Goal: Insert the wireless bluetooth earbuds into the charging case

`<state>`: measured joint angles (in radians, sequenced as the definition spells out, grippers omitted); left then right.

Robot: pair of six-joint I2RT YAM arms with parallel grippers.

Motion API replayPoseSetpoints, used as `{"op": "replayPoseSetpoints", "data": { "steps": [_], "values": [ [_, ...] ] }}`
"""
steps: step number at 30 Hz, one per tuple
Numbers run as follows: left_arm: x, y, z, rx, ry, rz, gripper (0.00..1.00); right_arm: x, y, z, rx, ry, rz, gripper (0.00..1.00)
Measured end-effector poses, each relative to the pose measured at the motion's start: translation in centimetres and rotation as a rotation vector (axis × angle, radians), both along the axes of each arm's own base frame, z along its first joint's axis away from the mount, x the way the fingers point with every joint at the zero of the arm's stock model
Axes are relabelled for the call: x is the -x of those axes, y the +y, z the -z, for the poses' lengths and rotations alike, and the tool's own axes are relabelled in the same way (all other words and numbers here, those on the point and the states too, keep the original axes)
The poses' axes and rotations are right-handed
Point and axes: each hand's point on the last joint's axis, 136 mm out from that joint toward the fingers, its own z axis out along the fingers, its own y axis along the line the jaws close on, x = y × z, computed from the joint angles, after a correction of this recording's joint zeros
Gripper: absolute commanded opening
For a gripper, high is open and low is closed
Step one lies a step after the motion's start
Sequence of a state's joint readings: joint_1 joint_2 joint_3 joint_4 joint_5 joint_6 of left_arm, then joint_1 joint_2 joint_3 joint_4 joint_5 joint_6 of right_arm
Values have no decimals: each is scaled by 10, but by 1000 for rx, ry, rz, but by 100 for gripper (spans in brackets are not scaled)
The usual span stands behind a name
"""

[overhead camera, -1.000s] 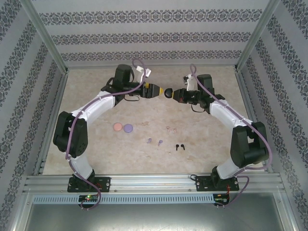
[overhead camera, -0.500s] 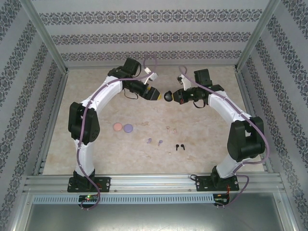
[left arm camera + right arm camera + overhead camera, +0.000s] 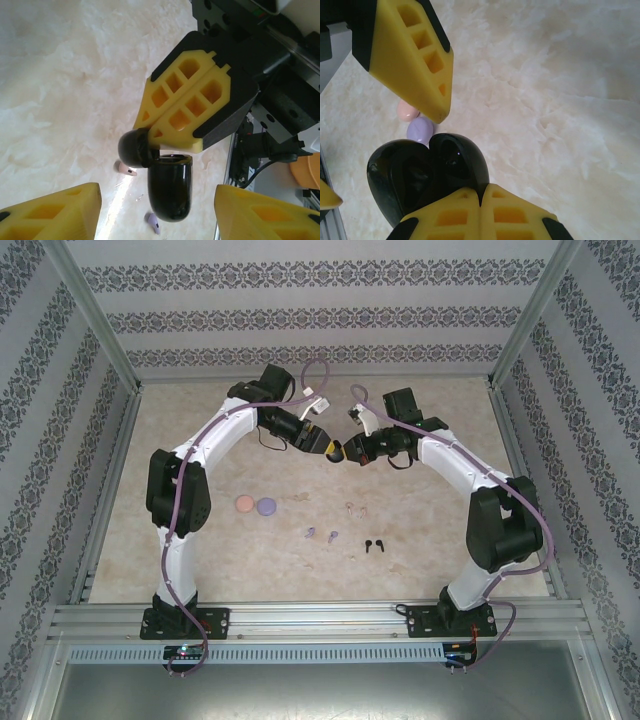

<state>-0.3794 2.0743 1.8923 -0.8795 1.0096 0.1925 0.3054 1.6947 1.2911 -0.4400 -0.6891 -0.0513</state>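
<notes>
Wallpapered walls (image 3: pixel 320 320) enclose a marbled table (image 3: pixel 430 530). Above the table, the right gripper (image 3: pixel 481 194) is clamped on an open black charging case (image 3: pixel 427 172). The left gripper (image 3: pixel 329 448) stands partly open astride the case, gripping nothing. A pink case (image 3: pixel 243 504) and a purple case (image 3: pixel 265 507) lie left of the black one. The purple earbuds (image 3: pixel 320 534), pink earbuds (image 3: pixel 355 507) and black earbuds (image 3: pixel 373 544) lie nearer the arm bases.

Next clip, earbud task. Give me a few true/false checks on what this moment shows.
1. The right gripper is shut on the black case. True.
2. The black case's lid is closed. False: it stands hinged open.
3. The black earbuds are inside the case. False: they lie on the table.
4. The pink case and purple case lie side by side. True.
5. The left gripper is shut. False: its fingers stand apart, either side of the black case.
</notes>
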Motion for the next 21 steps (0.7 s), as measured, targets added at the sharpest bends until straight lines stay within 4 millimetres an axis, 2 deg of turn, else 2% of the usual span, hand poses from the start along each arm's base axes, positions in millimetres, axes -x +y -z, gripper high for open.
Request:
{"op": "replayPoseSetpoints", "data": {
  "steps": [12,21],
  "values": [
    [6,-4,-4,50,29,28,50,-5,11,-9,-19,-13,-12,0],
    [9,-6,-1,68,47,43,43,-6,12,-8,-20,-9,-12,0]
  ]
}}
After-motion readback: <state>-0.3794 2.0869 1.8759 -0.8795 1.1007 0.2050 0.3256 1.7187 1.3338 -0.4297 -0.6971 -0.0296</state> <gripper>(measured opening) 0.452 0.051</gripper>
